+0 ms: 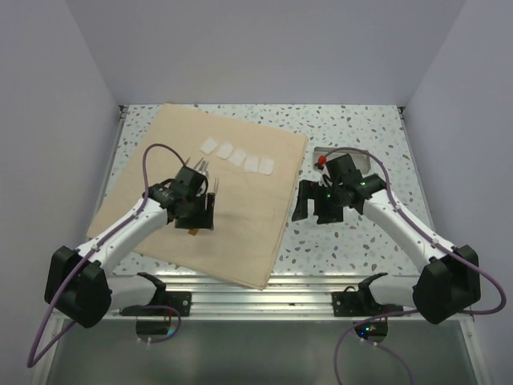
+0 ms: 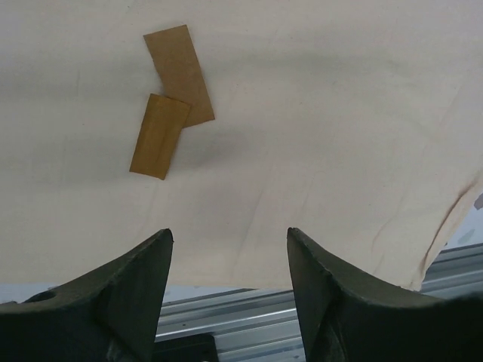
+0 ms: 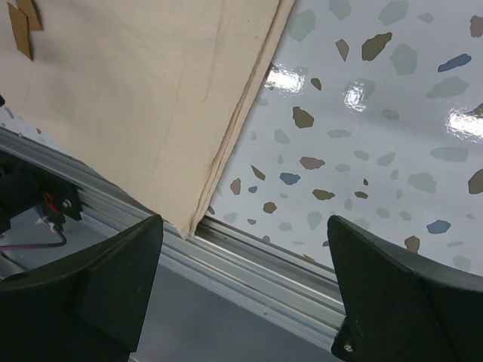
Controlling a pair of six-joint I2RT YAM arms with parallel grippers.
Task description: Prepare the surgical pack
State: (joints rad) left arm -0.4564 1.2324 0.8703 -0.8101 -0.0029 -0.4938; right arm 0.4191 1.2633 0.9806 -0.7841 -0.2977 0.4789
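Note:
The tan fabric sheet point(image 1: 216, 200) lies spread on the left half of the table. A row of white gauze squares point(image 1: 236, 155) sits near its far edge. Thin steel instruments point(image 1: 205, 168) stick out behind my left wrist, mostly hidden by it. My left gripper point(image 1: 196, 216) hovers over the sheet's middle, open and empty; in the left wrist view point(image 2: 229, 234) its jaws stand apart above bare fabric point(image 2: 317, 113). My right gripper point(image 1: 314, 207) is open and empty just right of the sheet's edge; in the right wrist view point(image 3: 245, 219) it sits above the sheet's near corner point(image 3: 185, 219).
Two brown tape strips point(image 2: 170, 98) lie on the fabric ahead of the left gripper. A grey tray point(image 1: 370, 160) is partly hidden behind the right arm. An aluminium rail point(image 1: 264, 293) runs along the near table edge.

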